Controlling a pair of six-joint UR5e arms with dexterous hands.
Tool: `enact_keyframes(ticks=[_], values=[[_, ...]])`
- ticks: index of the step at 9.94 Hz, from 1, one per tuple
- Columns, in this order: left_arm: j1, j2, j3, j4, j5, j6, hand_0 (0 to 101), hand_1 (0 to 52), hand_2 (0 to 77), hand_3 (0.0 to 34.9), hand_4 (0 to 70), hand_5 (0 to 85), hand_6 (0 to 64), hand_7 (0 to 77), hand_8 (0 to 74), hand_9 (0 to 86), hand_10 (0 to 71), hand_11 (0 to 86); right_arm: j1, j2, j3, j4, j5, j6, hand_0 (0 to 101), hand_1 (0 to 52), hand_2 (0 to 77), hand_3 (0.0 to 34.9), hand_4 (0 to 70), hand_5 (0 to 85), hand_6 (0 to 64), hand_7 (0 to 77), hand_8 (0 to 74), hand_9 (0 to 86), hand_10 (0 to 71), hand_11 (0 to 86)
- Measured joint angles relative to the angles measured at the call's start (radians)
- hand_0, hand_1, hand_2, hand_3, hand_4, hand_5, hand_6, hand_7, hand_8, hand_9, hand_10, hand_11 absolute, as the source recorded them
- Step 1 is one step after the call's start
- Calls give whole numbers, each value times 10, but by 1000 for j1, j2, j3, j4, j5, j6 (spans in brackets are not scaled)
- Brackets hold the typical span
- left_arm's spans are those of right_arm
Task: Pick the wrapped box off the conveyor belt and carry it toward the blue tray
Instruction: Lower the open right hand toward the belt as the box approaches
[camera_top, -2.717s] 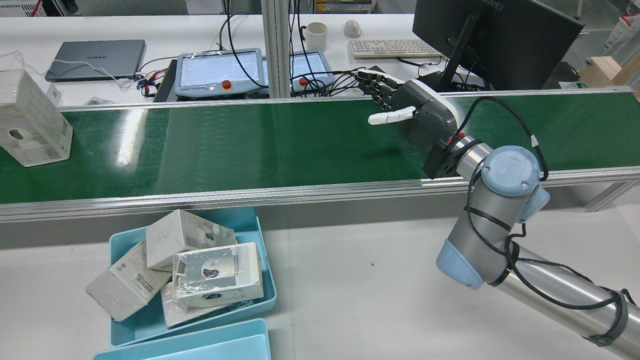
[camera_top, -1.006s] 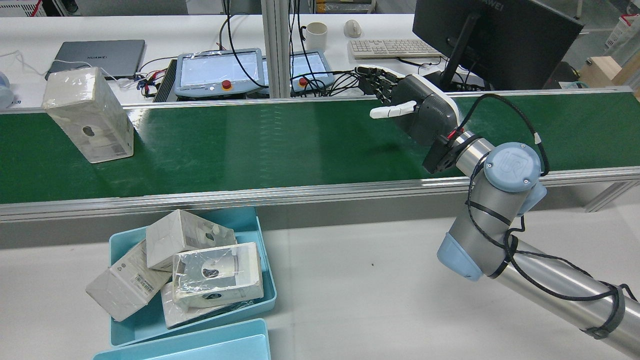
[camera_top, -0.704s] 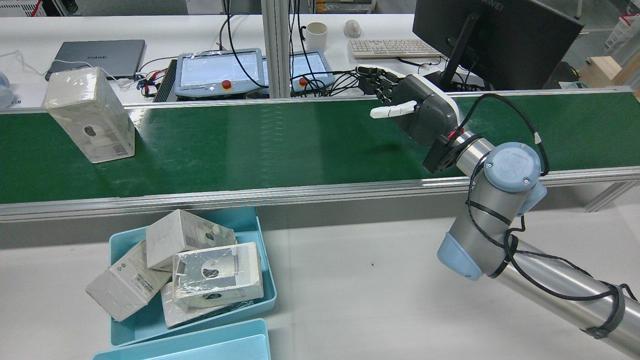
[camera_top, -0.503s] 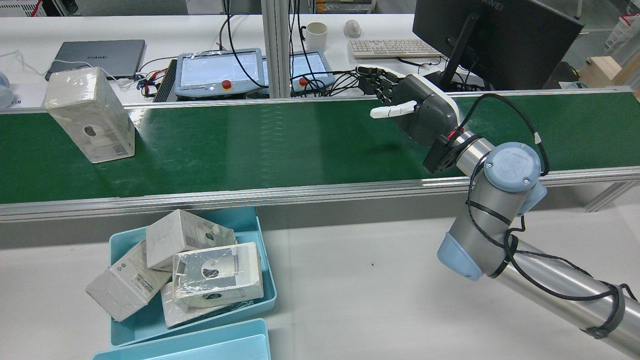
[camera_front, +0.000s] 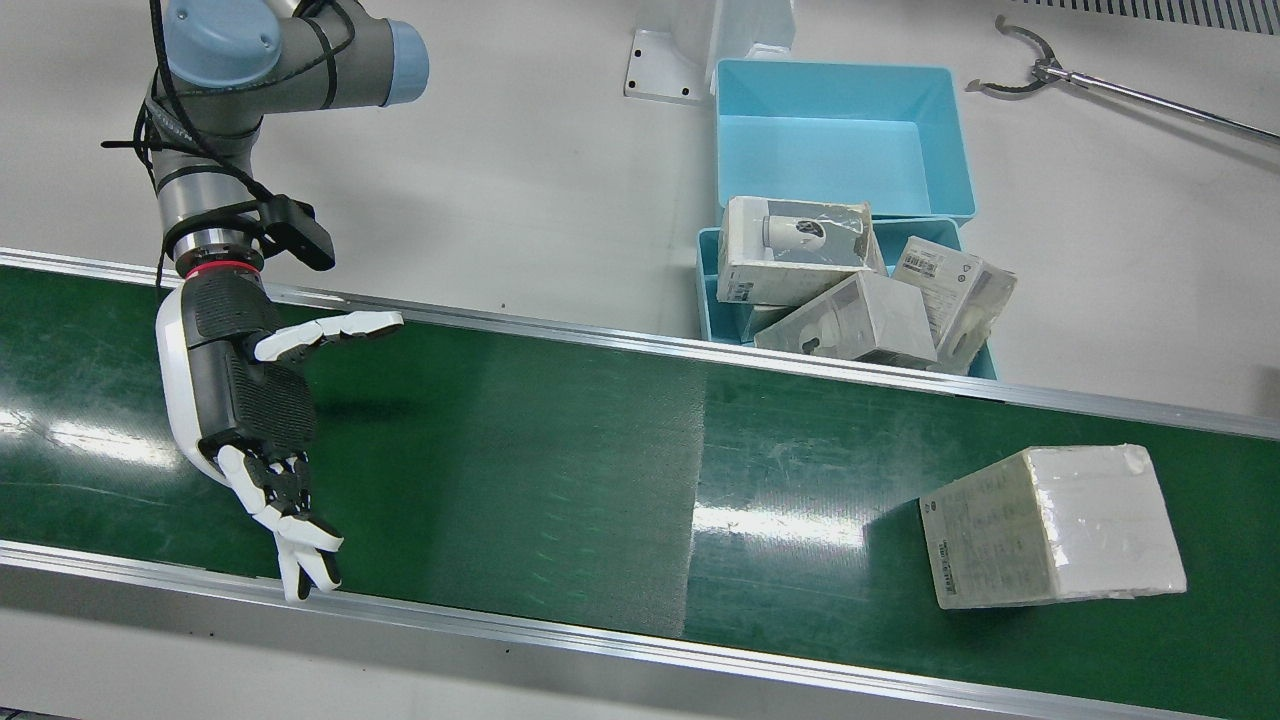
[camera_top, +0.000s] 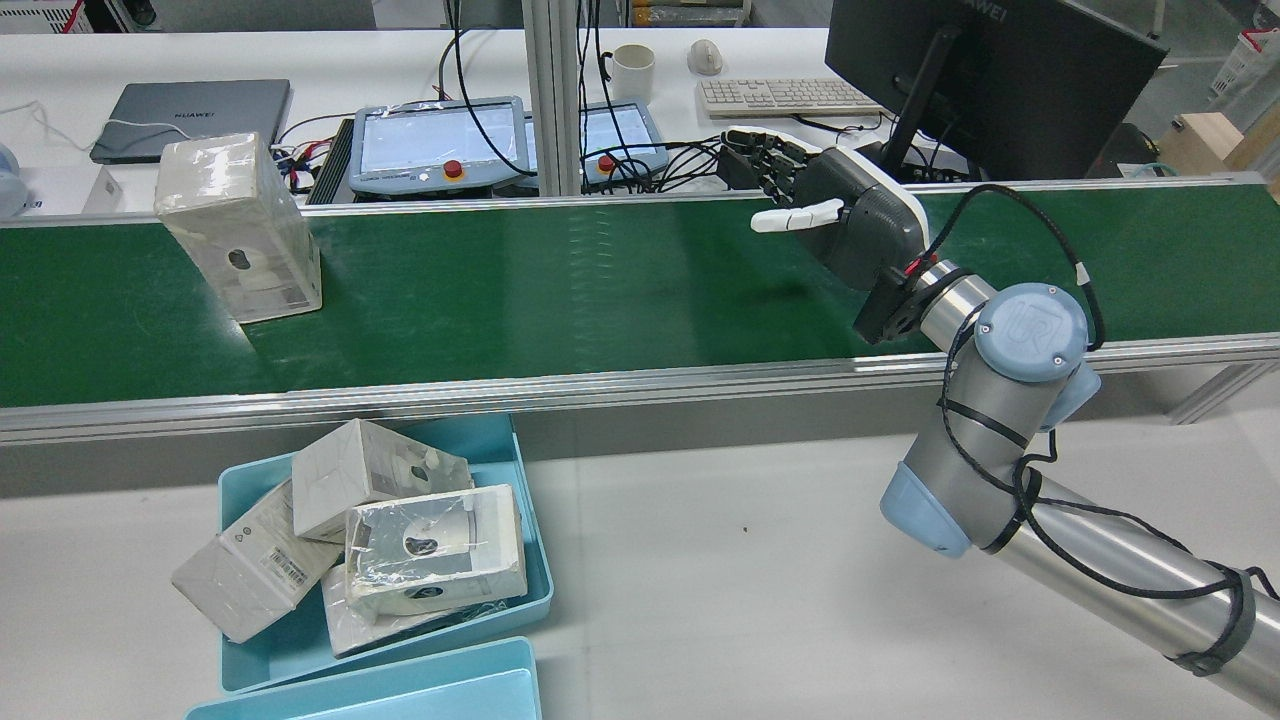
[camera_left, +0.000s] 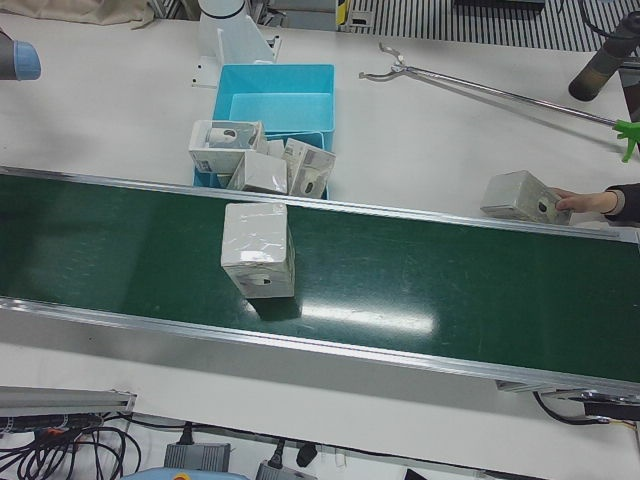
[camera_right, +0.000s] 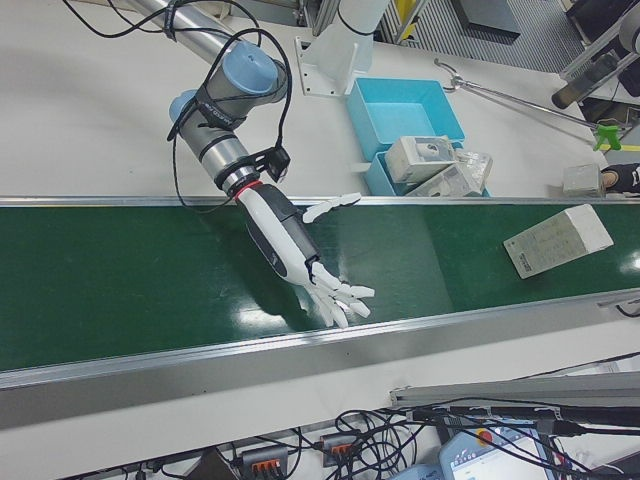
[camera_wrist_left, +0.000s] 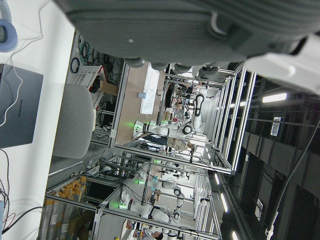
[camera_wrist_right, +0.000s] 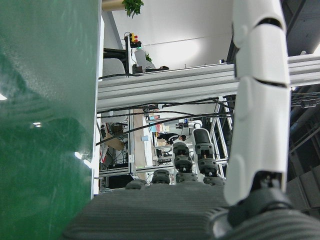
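- Wrapped box (camera_top: 240, 227) stands upright on the conveyor belt (camera_top: 560, 290), toward the belt's left end in the rear view and nearer its far edge; it is untouched and well apart from the robot.
- Conveyor belt is a long green band with metal rails; the right hand (camera_top: 850, 215) hovers over its far half, right of the middle in the rear view, fingers (camera_front: 300, 545) spread and straight, thumb out to the side, holding nothing.
- Blue tray (camera_top: 525, 520) sits on the white table on the near side of the belt, below the box's stretch, and already holds several wrapped boxes piled at angles; a second, empty blue tray (camera_front: 840, 130) lies just beside it.
- Left hand (camera_wrist_left: 200, 30) shows only as a close grey palm surface in its own camera; it is released.
- Step in hand, as I judge it: waiting or lining up for the pick, with no grasp begun.
- The next move calls for bringing the released right hand level with the box, palm to one broad face, then closing across its width before lifting.
- Readable writing: "HUAWEI" on the closed laptop (camera_top: 190, 118) and on the monitor's (camera_top: 980, 70) back edge; "UR" on the arm's joint cap (camera_top: 1030, 325). The box's printed label (camera_front: 975, 535) is too small to read.
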Motion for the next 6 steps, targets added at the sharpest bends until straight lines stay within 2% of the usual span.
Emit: enact_keyframes(ticks=[4,6], values=[[0,0,0,0,0,0,0,0,5,0,0,11,5,5,5,0,5,5,9,-12,4,-1,2,0,480,153,114,0,93,213,44,38,11,38,0,5],[0,0,0,0,0,0,0,0,11,0,0,11,5,5,5,0,5,5,12,-14,4,-3,1,-2,479,169,131,0,98,213,44,38,11,33,0,5]])
